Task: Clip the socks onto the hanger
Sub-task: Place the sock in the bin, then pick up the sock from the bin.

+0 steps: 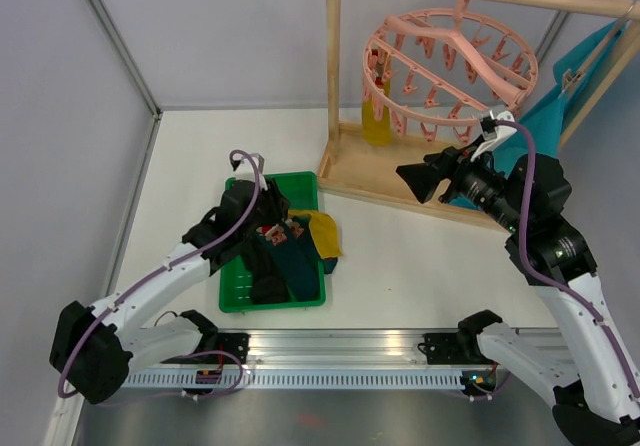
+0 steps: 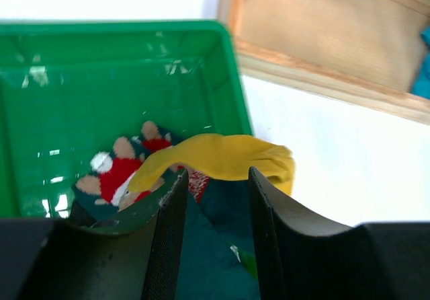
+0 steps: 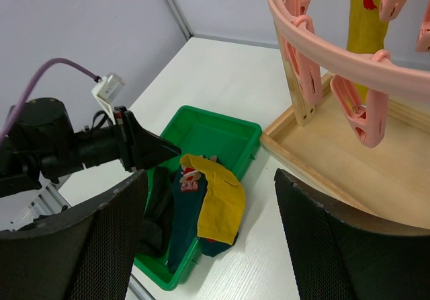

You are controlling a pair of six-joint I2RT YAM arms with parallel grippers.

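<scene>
The socks (image 1: 285, 261) lie heaped in a green tray (image 1: 270, 304) toward the near left edge of the worktop (image 1: 420, 256). A mustard sock (image 1: 326, 234) is draped over the tray's right rim, and a red-and-white patterned sock (image 2: 117, 175) lies beside it. The left end effector (image 2: 216, 185) hovers low over this heap, partly open, with nothing caught between its jaws. The pink hanger (image 1: 450, 66) hangs by its hook from the top bar of a wooden rack (image 1: 333, 66) at the far right corner, with one yellow sock (image 1: 377, 124) pegged at its left side. The right end effector (image 3: 209, 179) sits just below the hanger, spread wide and empty.
</scene>
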